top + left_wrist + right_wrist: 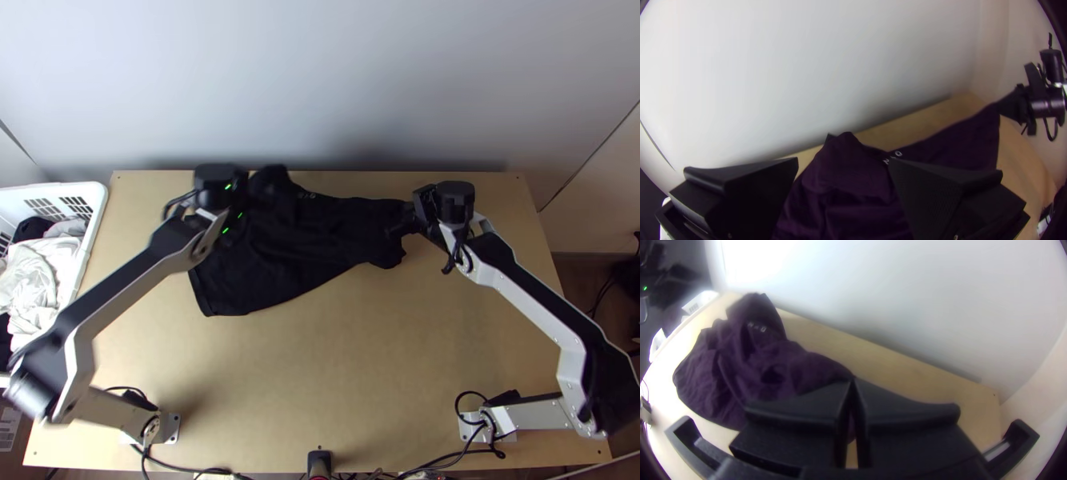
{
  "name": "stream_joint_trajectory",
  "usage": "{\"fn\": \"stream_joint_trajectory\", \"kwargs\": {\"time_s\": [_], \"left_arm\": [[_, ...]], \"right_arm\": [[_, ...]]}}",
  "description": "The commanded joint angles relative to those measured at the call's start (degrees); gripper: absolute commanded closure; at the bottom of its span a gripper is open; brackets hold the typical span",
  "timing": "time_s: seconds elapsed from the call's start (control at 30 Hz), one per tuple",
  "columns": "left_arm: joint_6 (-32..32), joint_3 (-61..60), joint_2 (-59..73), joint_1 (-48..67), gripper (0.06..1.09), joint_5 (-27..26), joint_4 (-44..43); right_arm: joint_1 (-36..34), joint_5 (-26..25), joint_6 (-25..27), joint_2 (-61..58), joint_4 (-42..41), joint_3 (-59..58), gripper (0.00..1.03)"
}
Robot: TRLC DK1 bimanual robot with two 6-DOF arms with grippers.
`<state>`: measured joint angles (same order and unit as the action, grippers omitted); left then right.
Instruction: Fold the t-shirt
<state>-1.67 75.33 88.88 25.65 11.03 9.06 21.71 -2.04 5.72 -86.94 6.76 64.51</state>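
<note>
Near the table's [344,360] far edge, the limp t-shirt [280,248] is being pinched by the right gripper [853,379]; its straight edge [202,294] is being advised for the parted left gripper [843,164].

Right gripper [405,225] pinching part of a rumpled dark purple t-shirt [738,369], wooden table [907,373], pale wall [924,298]

No full word legible, just a few pale chars. [898,154] on the dark T-shirt [842,178], too small for certainty.
</note>
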Motion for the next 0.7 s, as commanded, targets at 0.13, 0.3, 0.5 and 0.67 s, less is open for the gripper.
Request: {"fn": "stream_joint_trajectory", "kwargs": {"time_s": [0.13,0.3,0.5,0.67], "left_arm": [[-1.84,-20.49,-27.45,-6.05,0.1,-10.85,29.08],[-6.94,-24.88,-33.33,-9.04,0.1,-11.38,39.46],[-8.26,-29.36,-33.69,-10.71,0.11,-11.47,41.83],[-8.61,-32.18,-30.17,-10.88,0.11,-12.52,40.95]], "right_arm": [[-2.91,0.2,-3.34,-13.17,-8.35,8.53,1.0],[-1.94,0.11,-4.31,-17.57,-8.26,11.87,1.0],[-1.59,0.11,-4.05,-18.97,-7.82,12.92,1.0],[-2.82,-0.33,-4.92,-17.92,-7.38,12.13,0.73]]}}
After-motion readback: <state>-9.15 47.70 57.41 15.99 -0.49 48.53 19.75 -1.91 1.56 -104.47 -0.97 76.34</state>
